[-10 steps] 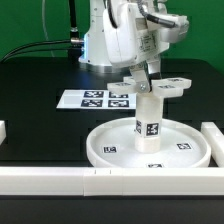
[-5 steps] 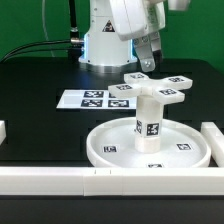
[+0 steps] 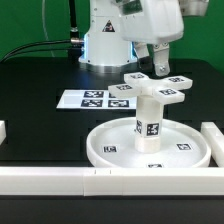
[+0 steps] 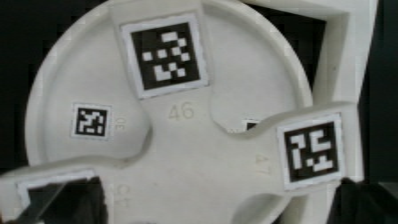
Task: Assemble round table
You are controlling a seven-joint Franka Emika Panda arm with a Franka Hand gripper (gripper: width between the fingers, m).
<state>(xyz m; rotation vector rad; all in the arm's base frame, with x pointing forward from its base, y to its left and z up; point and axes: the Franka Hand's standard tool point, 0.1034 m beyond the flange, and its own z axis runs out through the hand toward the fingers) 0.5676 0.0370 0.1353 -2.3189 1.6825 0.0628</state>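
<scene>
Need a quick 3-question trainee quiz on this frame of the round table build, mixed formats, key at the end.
1. True or false: the cross-shaped piece lies flat inside the disc.
2. The short cylinder is: A) on its side in the disc; B) upright at the disc's centre; C) clamped in the claw.
3. Short answer: is the claw holding anything?

Key
1. False: it sits on top of the short cylinder.
2. B.
3. No. It hangs just above the cross-shaped piece, fingers apart and nothing between them.
</scene>
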